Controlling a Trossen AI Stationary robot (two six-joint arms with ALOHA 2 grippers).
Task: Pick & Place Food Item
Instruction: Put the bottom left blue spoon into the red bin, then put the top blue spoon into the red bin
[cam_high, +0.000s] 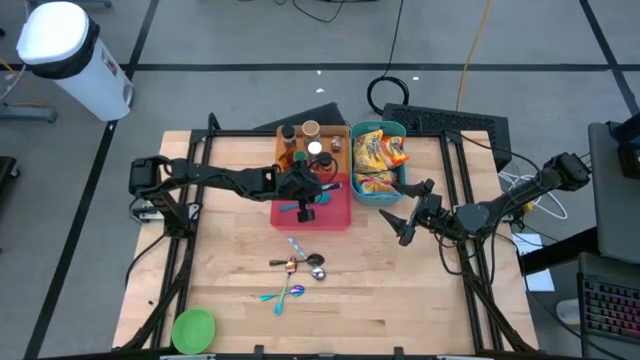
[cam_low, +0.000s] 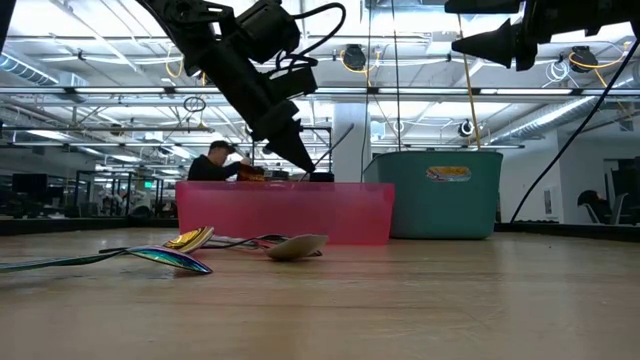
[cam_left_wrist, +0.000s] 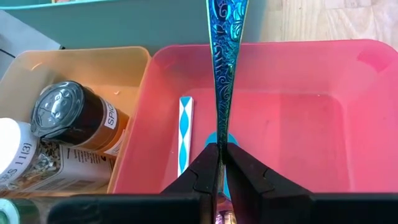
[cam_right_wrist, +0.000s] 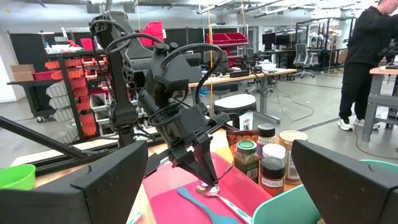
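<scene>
My left gripper (cam_high: 300, 195) hangs over the pink bin (cam_high: 338, 215) at the table's middle. It is shut on a blue iridescent spoon with a patterned handle (cam_left_wrist: 221, 74). Another blue utensil (cam_right_wrist: 200, 204) and a blue-and-white striped one (cam_left_wrist: 185, 134) lie on the bin's floor. My right gripper (cam_high: 405, 225) is open and empty above the table, to the right of the pink bin and in front of the teal bin (cam_high: 402, 185). My left gripper pinches the spoon's handle (cam_left_wrist: 219, 149) between its two fingers. The fingers slant down from the table's left and cross the handle. The handle's long end (cam_left_wrist: 222, 18) sticks out past the fingertips, over the bin. Whether the spoon touches the bin's floor, I cannot tell.
A tan bin with spice jars (cam_high: 312, 145) stands behind the pink bin. The teal bin holds snack bags (cam_high: 378, 160). Several spoons (cam_high: 300, 268) lie on the wood in front of the bins, and a green bowl (cam_high: 193, 328) sits at the near left. A person (cam_low: 215, 160) is in the room behind the table.
</scene>
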